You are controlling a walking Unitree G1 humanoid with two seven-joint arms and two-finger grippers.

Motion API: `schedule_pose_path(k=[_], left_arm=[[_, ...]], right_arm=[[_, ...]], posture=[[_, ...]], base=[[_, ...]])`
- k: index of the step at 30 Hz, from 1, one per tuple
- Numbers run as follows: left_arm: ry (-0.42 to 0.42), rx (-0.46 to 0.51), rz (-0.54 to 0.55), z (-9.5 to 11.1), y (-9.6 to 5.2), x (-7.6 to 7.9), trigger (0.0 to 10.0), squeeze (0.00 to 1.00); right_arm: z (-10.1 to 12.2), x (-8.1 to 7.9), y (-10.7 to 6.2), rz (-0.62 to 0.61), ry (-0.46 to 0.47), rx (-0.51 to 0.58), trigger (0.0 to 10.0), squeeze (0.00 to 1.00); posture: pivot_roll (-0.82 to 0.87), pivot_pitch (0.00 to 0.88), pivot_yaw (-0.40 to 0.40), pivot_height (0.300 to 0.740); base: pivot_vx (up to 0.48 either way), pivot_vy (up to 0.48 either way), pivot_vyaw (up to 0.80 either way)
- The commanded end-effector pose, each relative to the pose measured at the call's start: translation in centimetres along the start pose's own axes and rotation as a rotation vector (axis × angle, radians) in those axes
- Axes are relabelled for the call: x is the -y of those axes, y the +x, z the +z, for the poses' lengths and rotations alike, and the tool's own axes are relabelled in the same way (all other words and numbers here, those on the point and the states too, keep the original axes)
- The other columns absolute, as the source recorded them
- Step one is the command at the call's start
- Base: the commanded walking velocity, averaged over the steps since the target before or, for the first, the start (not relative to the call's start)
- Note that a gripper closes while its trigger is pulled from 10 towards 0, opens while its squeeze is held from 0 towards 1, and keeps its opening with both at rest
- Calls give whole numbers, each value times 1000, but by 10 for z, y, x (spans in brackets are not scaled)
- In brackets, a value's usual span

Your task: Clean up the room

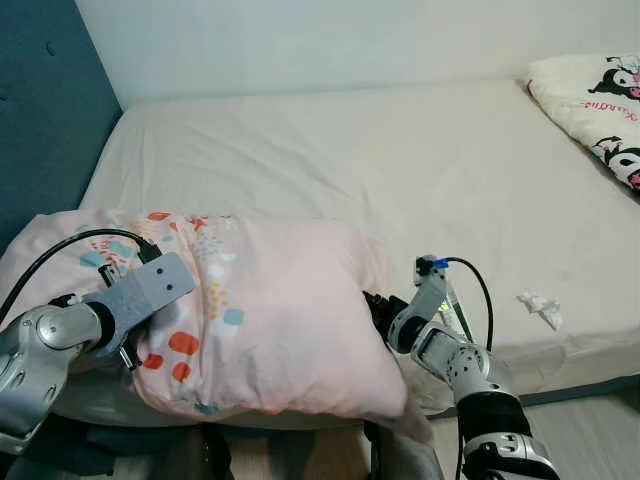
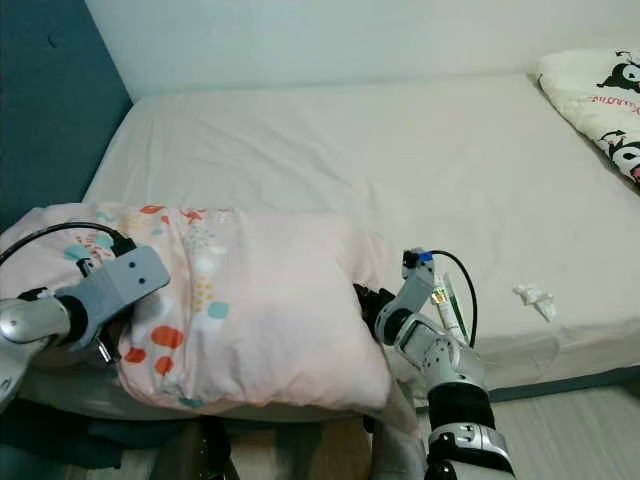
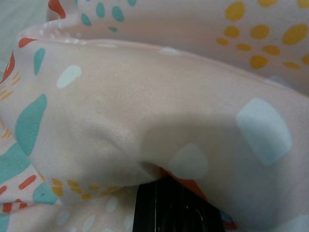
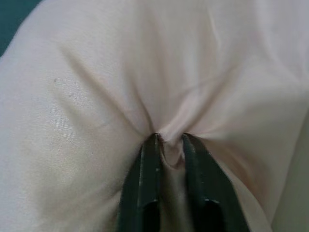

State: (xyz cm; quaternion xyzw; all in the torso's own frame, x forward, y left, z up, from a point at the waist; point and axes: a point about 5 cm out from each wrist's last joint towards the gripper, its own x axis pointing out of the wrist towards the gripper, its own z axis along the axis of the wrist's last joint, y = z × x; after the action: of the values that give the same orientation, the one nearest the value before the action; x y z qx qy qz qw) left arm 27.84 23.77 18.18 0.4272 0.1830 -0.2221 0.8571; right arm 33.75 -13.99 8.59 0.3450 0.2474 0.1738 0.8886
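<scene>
A pink pillow point(image 1: 270, 310) with coloured spots lies at the near edge of the bed point(image 1: 400, 160), held between both arms. The right gripper point(image 4: 169, 145) pinches a fold of its plain cloth at the pillow's right end. The left gripper point(image 3: 169, 208) is buried in the patterned cloth at the left end (whether its fingers are closed cannot be told). A crumpled tissue point(image 1: 540, 305) lies near the bed's right edge, and a cartoon-print pillow point(image 1: 595, 100) at the far right corner.

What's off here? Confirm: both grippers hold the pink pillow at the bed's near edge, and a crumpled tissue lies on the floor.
The tissue lies on the bed, not the floor, as the left eye view shows. The rest stands: both grippers hold the pillow.
</scene>
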Motion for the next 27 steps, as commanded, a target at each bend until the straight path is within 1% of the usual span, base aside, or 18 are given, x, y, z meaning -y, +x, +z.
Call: schedule_pose_path(k=[1,2,4,5,7,8,11,13,14,16,18,19,21,22,23,25,26,27], left_arm=[[8,29,-32,6,1,7,0,0],[8,29,-32,6,1,7,0,0],[11,25,-38,5,0,7,0,0],[11,25,-38,5,0,7,0,0],[13,21,-39,3,-1,6,0,0],[13,21,-39,3,-1,6,0,0],[21,-1,-20,-2,-4,-1,0,0],[20,-2,-16,-3,-5,-2,0,0],[19,-1,-15,-3,-5,-2,0,0],[-7,13,-19,-1,-6,-2,0,0],[-77,74,-50,6,-9,-1,0,0],[-109,108,-70,11,-10,0,0,0],[-201,223,-147,26,-18,1,0,0],[-229,286,-200,34,-24,2,0,0],[-216,382,-288,43,-37,7,0,0],[-179,507,-413,53,-55,17,0,0],[-179,507,-413,53,-55,17,0,0],[-183,562,-485,57,-67,22,0,0]], right_arm=[[-15,3,4,-26,26,-69,0,0],[-15,3,4,-26,26,-69,0,0],[-14,11,4,-70,32,-62,0,0],[-14,11,4,-70,32,-62,0,0],[-11,16,3,-100,32,-48,0,0],[-11,16,3,-100,32,-48,0,0],[-4,21,3,-144,30,-24,0,0],[-1,20,4,-148,18,-5,0,0],[1,20,5,-148,9,8,0,0],[13,20,6,-167,-72,59,0,0],[35,20,5,-218,-163,135,0,0],[47,18,5,-235,-188,173,0,0],[82,10,1,-248,-224,283,0,0],[98,3,-1,-244,-241,335,0,0],[120,-9,-4,-219,-251,404,0,0],[145,-27,-8,-170,-266,483,0,0],[145,-27,-8,-170,-266,483,0,0],[156,-39,-8,-120,-274,517,0,0]], posture=[[-45,159,22,546],[-45,159,22,546],[-41,159,22,546],[-41,159,22,546],[-40,155,21,546],[-40,155,21,546],[-33,154,18,546],[-29,155,17,546],[-29,155,17,546],[-23,156,14,546],[-27,157,8,546],[-13,152,-1,546],[-1,151,-8,546],[1,150,-10,546],[8,147,-16,546],[18,146,-25,546],[18,146,-25,546],[20,146,-28,546]], base=[[0,0,0],[0,0,0],[0,0,0],[0,0,0],[0,0,0],[0,0,0],[0,0,0],[0,0,0],[0,0,0],[0,0,0],[0,0,0],[0,0,0],[0,0,0],[0,0,0],[0,0,0],[0,0,0],[0,0,0],[0,0,0]])
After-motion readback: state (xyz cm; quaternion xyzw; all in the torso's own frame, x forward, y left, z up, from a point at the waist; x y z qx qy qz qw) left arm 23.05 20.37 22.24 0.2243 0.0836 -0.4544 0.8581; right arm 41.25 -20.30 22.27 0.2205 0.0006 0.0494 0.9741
